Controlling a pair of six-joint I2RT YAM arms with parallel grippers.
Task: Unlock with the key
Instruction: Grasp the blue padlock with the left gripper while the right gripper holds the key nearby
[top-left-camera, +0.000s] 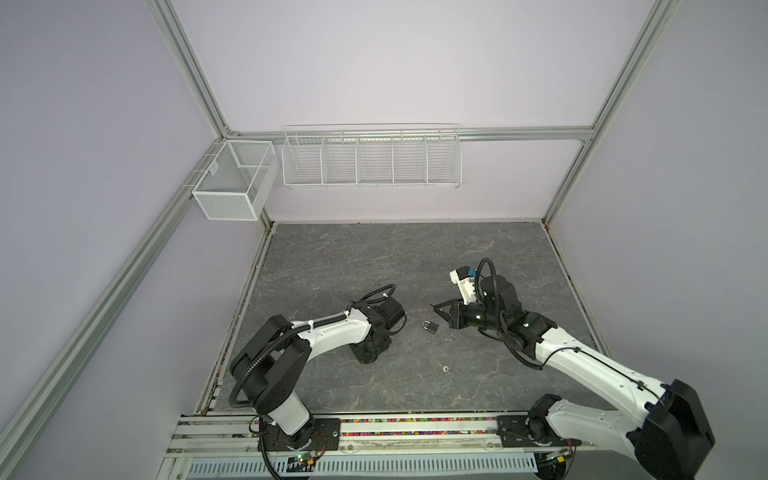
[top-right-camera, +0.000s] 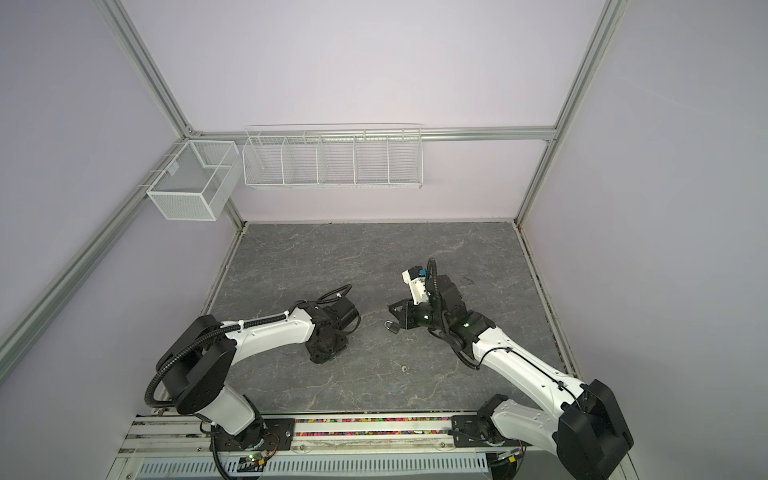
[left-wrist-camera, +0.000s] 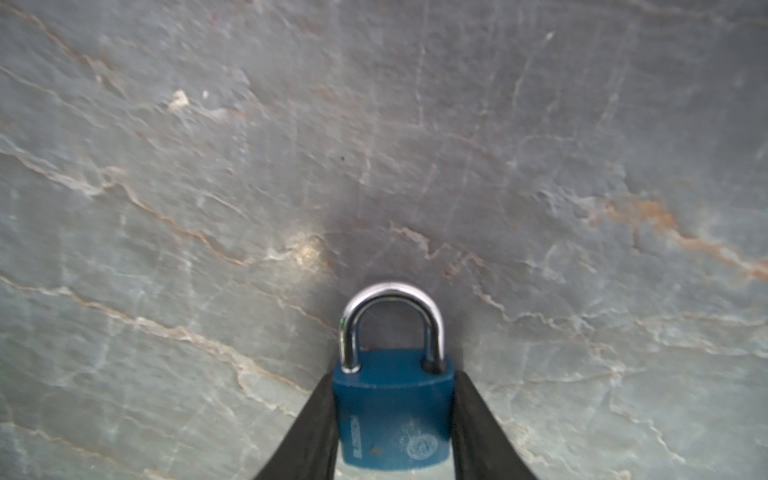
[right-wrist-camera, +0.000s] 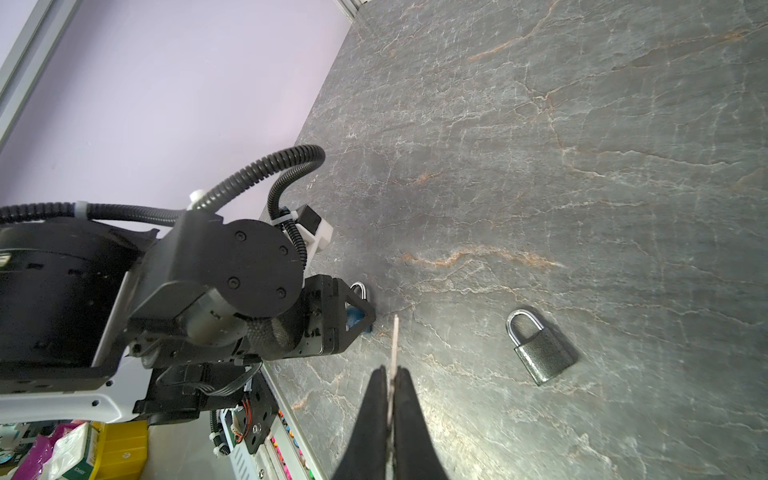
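White/blk arms (top-left-camera: 336, 334) w/ ribbed cables (right-wrist-camera: 253, 172)

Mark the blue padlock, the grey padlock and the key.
blue padlock (left-wrist-camera: 392, 415): left wrist view, on its body.
grey padlock (right-wrist-camera: 544, 353): right wrist view, on its body.
key (right-wrist-camera: 394, 345): right wrist view, on its blade.

You saw a blue padlock (left-wrist-camera: 392, 411) with painted body and glossy chrome shackle (left-wrist-camera: 390, 291), a grey padlock (right-wrist-camera: 542, 353) of dull, pebbled metal, and a matt, stone-veined bench (left-wrist-camera: 208, 166).
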